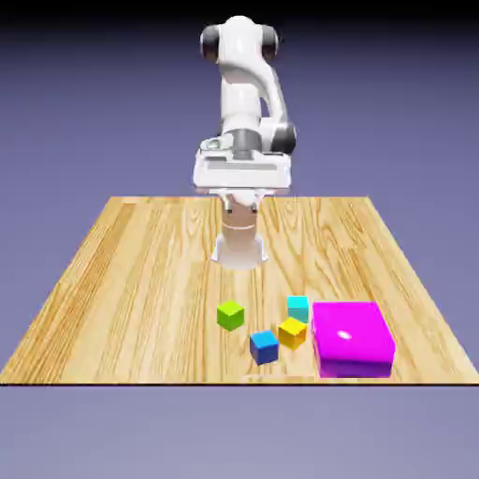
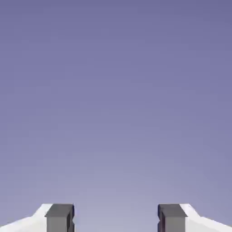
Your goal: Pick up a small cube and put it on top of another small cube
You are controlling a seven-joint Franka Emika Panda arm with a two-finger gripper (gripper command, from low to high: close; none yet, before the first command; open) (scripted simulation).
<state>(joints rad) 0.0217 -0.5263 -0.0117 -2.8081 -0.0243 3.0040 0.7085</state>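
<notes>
Exterior view: the wide-open hand [image 1: 241,201] holds nothing; toward five o'clock, near the counter's [image 1: 159,299] near edge, sit green [image 1: 230,315], blue [image 1: 264,347], yellow [image 1: 292,333] and cyan cubes [image 1: 297,309] (magenta block [image 1: 353,337] beside).

From here, a glossy magenta box [image 1: 353,337] is sitting near the closest edge of the wooden table [image 1: 140,299], toward the exterior view's right, its top catching a small white glint. Behind, a plain blue-violet backdrop [image 1: 75,122] is darkening toward black up high.

High frontal exterior view; outward-facing hand view
</notes>
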